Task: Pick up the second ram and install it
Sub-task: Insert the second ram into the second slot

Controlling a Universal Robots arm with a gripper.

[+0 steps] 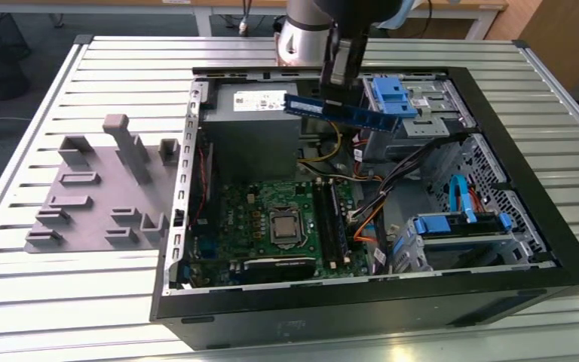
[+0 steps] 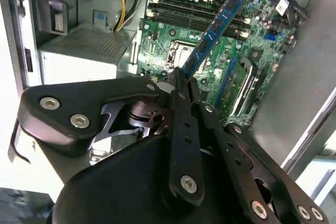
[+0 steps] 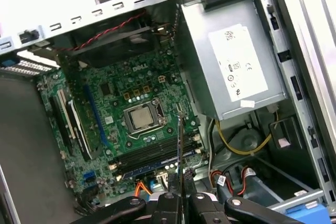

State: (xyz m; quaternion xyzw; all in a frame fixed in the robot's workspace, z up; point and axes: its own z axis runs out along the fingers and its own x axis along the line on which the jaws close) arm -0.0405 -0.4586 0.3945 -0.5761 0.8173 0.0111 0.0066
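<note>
The second ram point(image 1: 342, 111), a narrow blue stick with black chips, hangs level above the open computer case, over the gap between the grey power-supply box point(image 1: 254, 113) and the blue drive bracket. My gripper point(image 1: 335, 92) is shut on its upper edge near the middle. In the second wrist view the second ram point(image 2: 218, 22) slants away from the gripper point(image 2: 181, 80) over the green motherboard point(image 2: 257, 51). In the first wrist view the second ram point(image 3: 180, 142) shows edge-on above the long black slots point(image 3: 152, 155), held by the gripper point(image 3: 180, 184).
The black case wall point(image 1: 531, 188) rings the work area. Inside are the processor socket point(image 1: 281, 225), blue drive cages point(image 1: 461, 226) and loose cable bundles point(image 1: 400, 170). A grey moulded holder point(image 1: 99, 188) lies on the slatted table at the exterior view's left.
</note>
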